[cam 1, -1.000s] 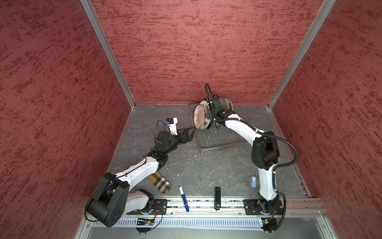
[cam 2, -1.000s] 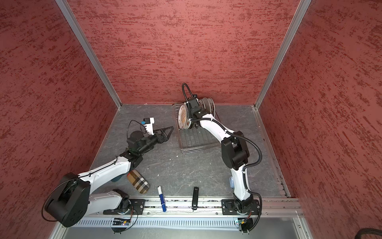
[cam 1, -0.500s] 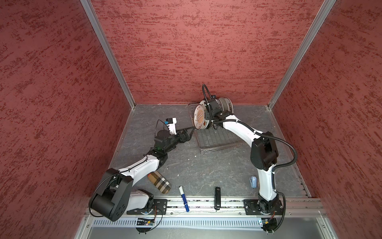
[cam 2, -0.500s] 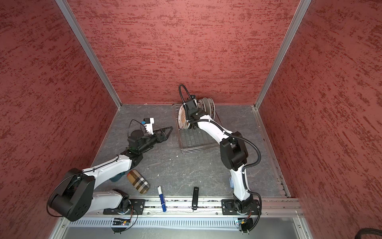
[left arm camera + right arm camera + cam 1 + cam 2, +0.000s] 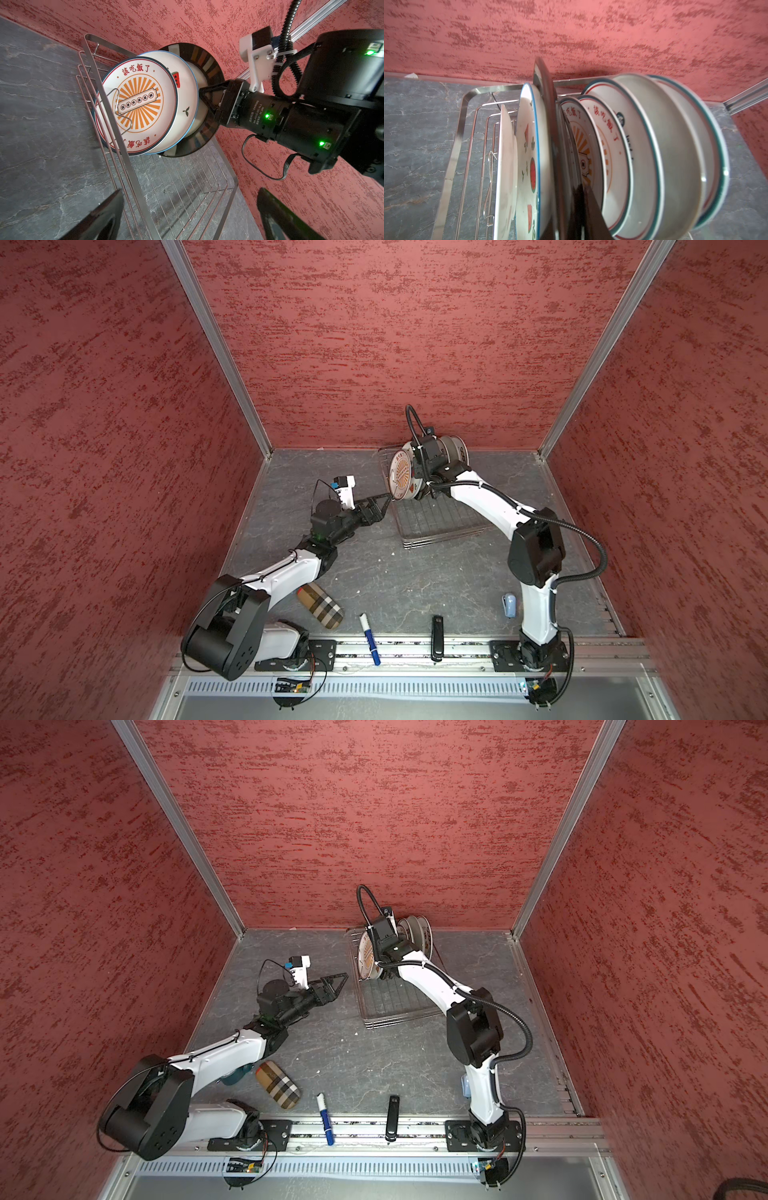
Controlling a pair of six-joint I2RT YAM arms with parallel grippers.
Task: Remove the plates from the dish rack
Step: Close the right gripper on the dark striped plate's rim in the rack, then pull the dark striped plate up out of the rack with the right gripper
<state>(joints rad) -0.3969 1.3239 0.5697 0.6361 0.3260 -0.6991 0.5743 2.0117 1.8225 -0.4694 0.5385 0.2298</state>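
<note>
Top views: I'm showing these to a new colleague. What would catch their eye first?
The plates standing on edge in the dish rack by the far red wall, the front one with an orange sunburst. The right gripper is shut on the dark-rimmed plate; the open left gripper faces the rack.

The left arm [image 5: 286, 572] and right arm [image 5: 484, 499] share white link shells between matt-black joint housings. A ribbed black cable conduit [image 5: 289, 18] loops along the right one, whose black wrist motor [image 5: 259, 112] carries white lettering and green lights. The left gripper [image 5: 336, 986] has black lattice fingers.
</note>
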